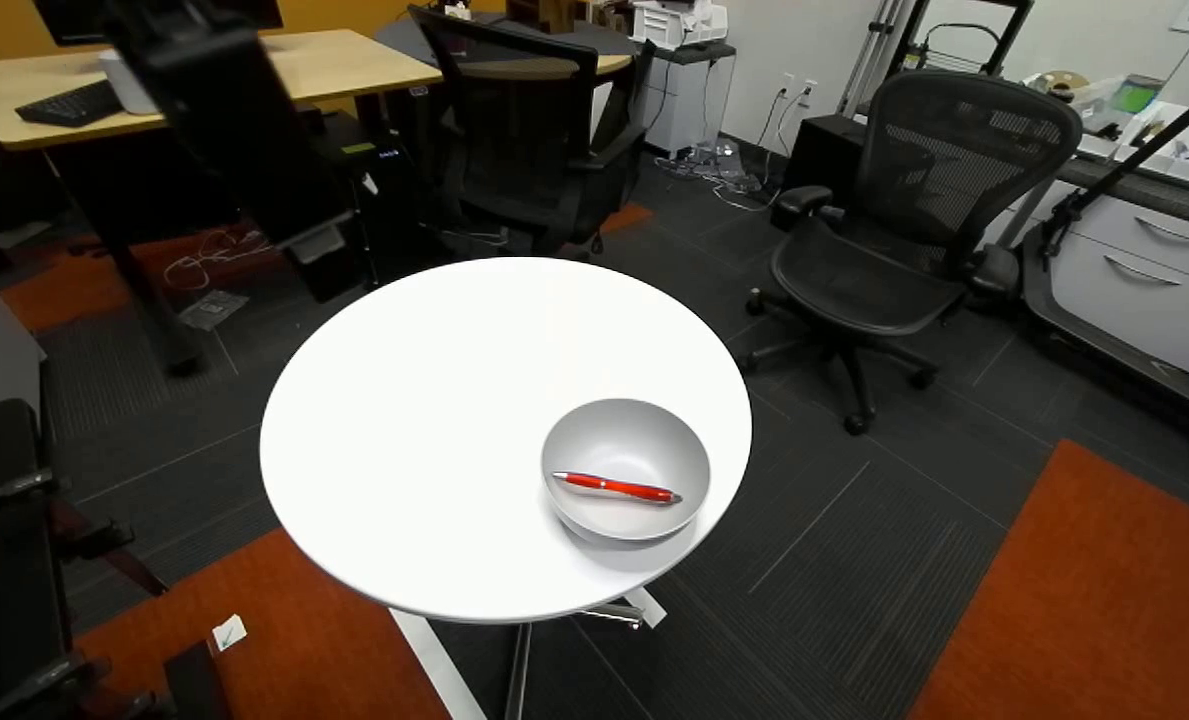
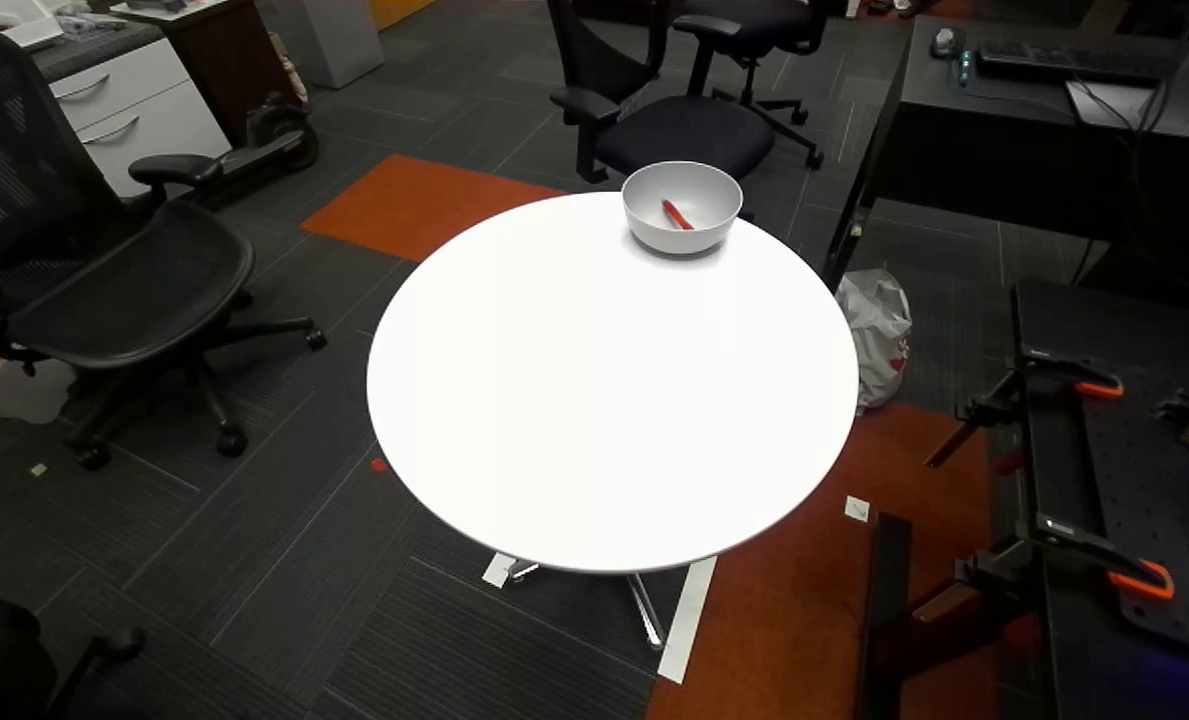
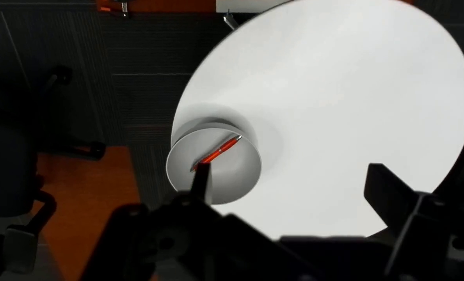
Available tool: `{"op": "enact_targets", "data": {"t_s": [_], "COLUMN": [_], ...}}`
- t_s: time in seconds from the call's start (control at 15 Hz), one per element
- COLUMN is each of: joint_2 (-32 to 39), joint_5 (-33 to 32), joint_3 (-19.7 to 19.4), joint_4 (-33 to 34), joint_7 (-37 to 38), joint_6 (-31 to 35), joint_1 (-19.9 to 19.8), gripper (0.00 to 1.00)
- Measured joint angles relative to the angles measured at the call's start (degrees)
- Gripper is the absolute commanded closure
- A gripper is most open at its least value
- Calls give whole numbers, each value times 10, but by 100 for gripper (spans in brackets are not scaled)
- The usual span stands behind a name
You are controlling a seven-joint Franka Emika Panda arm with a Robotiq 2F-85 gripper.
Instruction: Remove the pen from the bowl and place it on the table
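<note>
Awaiting removal and placing, the pen (image 3: 216,153) is lying in the bowl (image 3: 233,176), centre-left of the wrist view. The gripper (image 3: 289,168) is gaping empty.

One pen (image 1: 612,487), one bowl (image 1: 634,435) and one white tabletop (image 1: 424,430) are counted in both exterior views and in the wrist view. One hand (image 3: 288,169) is shown in the wrist view, with two fingers (image 3: 387,192). In an exterior view, at least three chairs (image 2: 134,285), two drawers (image 2: 164,130), two clamps (image 2: 1104,552), one bag (image 2: 874,330), one keyboard (image 2: 1074,62) and one mouse (image 2: 946,42) are seen. Two outlets (image 1: 807,93) are shown in an exterior view.
</note>
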Motion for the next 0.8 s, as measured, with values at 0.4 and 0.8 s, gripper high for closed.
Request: {"op": "enact_targets", "data": {"t_s": [0.4,0.8], "joint_2": [179,325], "joint_5": [79,93], "joint_3": [17,51], "joint_4": [96,164], "joint_7": [60,166], "joint_6": [67,133], "joint_1": [-1,-15], "gripper": [0,0]}}
